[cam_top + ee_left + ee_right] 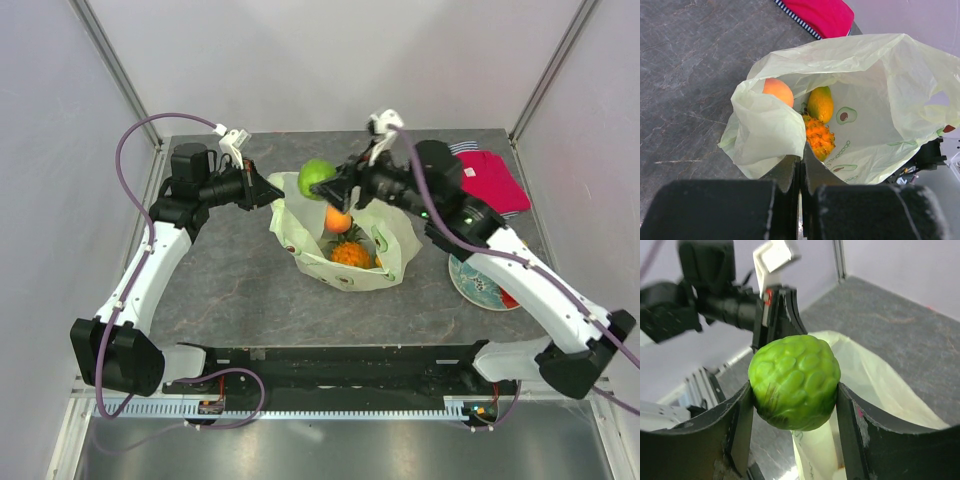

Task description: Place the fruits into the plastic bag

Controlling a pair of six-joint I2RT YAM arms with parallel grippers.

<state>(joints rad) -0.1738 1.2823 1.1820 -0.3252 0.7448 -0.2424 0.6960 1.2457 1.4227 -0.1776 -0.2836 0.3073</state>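
Observation:
The pale-green plastic bag (345,240) lies open mid-table, also in the left wrist view (875,90). Inside it are the orange pineapple (350,254) (818,136), the peach (338,220) (778,91) and the yellow mango-like piece (820,103). My left gripper (276,192) (801,161) is shut on the bag's rim, holding its left side up. My right gripper (328,186) (794,390) is shut on the bumpy green round fruit (316,178) (794,382), held above the bag's opening. A red piece (510,298) shows partly on the plate, mostly hidden by the right arm.
A folded red shirt (490,176) (822,15) lies at the back right. The teal-and-red floral plate (478,282) sits right of the bag, partly under my right arm. Grey walls close in the table on both sides and at the back.

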